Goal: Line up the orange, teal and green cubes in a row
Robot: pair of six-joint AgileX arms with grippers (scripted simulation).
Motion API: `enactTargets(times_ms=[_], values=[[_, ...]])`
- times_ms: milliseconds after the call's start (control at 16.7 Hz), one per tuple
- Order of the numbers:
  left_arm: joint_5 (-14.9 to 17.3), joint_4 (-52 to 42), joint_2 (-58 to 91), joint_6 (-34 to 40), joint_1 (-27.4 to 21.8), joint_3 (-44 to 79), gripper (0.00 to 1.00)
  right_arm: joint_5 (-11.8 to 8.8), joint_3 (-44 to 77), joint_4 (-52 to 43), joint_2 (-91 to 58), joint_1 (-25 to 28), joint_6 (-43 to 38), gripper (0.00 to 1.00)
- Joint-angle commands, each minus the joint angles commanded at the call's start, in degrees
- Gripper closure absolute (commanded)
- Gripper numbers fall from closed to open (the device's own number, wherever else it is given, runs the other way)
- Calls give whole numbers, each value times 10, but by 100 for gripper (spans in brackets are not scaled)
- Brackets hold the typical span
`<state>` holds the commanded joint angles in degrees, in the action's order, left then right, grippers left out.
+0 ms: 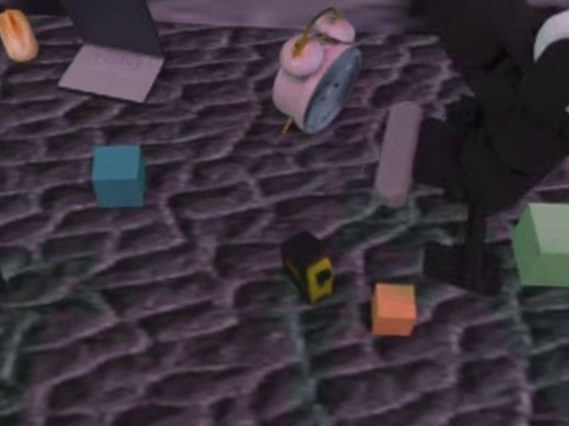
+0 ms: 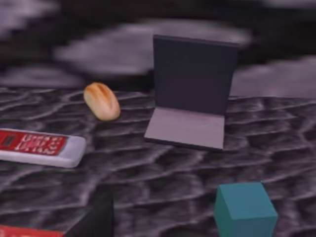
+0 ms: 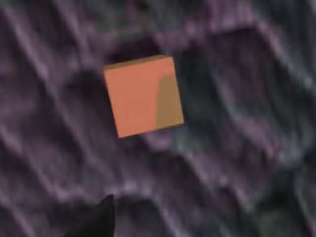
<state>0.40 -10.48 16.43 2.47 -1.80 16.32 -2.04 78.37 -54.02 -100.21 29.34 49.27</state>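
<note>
Approaching the orange cube [image 1: 394, 308] appears to be the step in hand: the right arm reaches in from the upper right of the top view, with its right gripper [image 1: 461, 265] a dark mass just to the right of and above that cube, apart from it. The right wrist view looks almost straight down on the cube, which sits free on the tabletop [image 1: 162, 359]; whether the jaws are apart or together cannot be told. The teal cube [image 1: 118, 175] rests in the left middle of the top view, well apart from the others, and the green cube [image 1: 552, 244] sits at the right edge. No row is formed yet. The next move, in my judgement, calls for centring over the orange cube and descending squarely, clear of the black-and-yellow block [image 1: 309, 265] near its left. The left gripper is only partly visible; the left arm stays at the left edge. No containers are present.
</note>
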Motion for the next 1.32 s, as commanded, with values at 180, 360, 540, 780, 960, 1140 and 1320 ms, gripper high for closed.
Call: enactTargets(times_ms=[180,360,540,780,960,1140,1320], values=[[0,-88,161,19,-11,147,0,-8,-95,77,136,-48,-57,0],[-1,-191,363,40,-24,315,0,-14,-216,164,301,-103,-129,0],[-2,-299,573,62,-38,483,0,-16,-352,251,475,-156,-211,0],[-4,-434,820,89,-55,685,0,-12,-528,359,688,-217,-317,0],[-4,-519,968,108,-67,817,0,-3,-634,428,812,-248,-385,0],[-3,-582,1089,123,-75,930,0,8,-716,486,909,-271,-441,0],[-2,-622,1166,133,-81,1007,0,17,-767,526,978,-284,-479,0]])
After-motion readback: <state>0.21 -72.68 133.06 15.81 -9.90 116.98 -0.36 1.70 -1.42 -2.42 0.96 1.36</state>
